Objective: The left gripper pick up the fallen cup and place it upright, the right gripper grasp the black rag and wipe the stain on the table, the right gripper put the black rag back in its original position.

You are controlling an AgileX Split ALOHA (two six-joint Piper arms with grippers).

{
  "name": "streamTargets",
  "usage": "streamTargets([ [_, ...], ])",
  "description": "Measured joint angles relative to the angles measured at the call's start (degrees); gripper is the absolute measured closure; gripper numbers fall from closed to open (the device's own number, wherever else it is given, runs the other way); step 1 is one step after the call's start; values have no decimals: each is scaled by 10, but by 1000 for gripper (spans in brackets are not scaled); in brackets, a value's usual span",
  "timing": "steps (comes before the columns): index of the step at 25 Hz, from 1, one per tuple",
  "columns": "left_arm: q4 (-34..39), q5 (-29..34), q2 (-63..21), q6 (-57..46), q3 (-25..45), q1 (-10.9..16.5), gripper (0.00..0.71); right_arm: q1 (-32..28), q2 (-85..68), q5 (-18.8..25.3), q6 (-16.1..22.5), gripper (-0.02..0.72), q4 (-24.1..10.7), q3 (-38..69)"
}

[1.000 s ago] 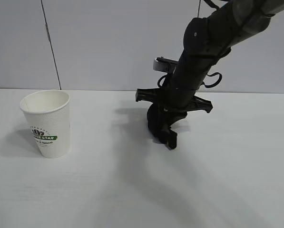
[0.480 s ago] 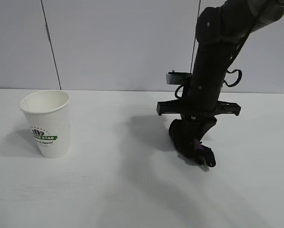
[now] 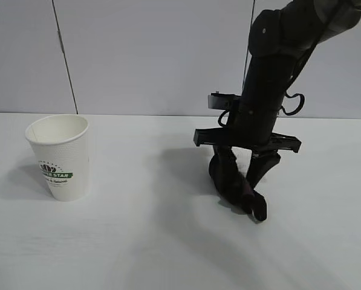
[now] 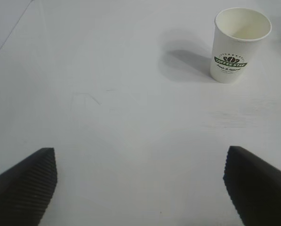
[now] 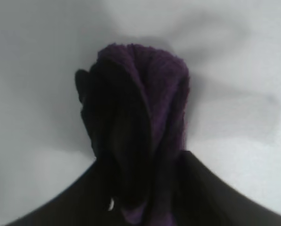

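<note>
On the left of the white table (image 3: pixel 138 241), the cup (image 3: pixel 60 156) stands upright, mouth up, logo facing the camera. The left gripper (image 4: pixel 140 188) hovers well back from it, fingers spread wide and holding nothing. To the right, well apart from the cup, the right gripper (image 3: pixel 243 172) points down at the tabletop with its fingers parted. The black rag (image 3: pixel 234 184) lies bunched on the table directly under and between those fingers, one end trailing out toward the front right.
</note>
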Motion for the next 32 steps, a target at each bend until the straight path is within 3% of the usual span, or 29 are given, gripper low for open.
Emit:
streamTargets([
  [4, 0, 0, 0, 0, 0, 0, 16, 0, -1, 0, 0, 84, 17, 0],
  [9, 0, 0, 0, 0, 0, 0, 16, 0, -42, -17, 0, 78, 37, 3],
  [15, 0, 0, 0, 0, 0, 0, 16, 0, -154, -6, 0, 75, 40, 3],
  [23, 0, 0, 0, 0, 0, 0, 16, 0, -341, 41, 0, 75, 60, 4],
  [32, 0, 0, 0, 0, 0, 0, 16, 0, -569, 139, 14, 75, 61, 4],
])
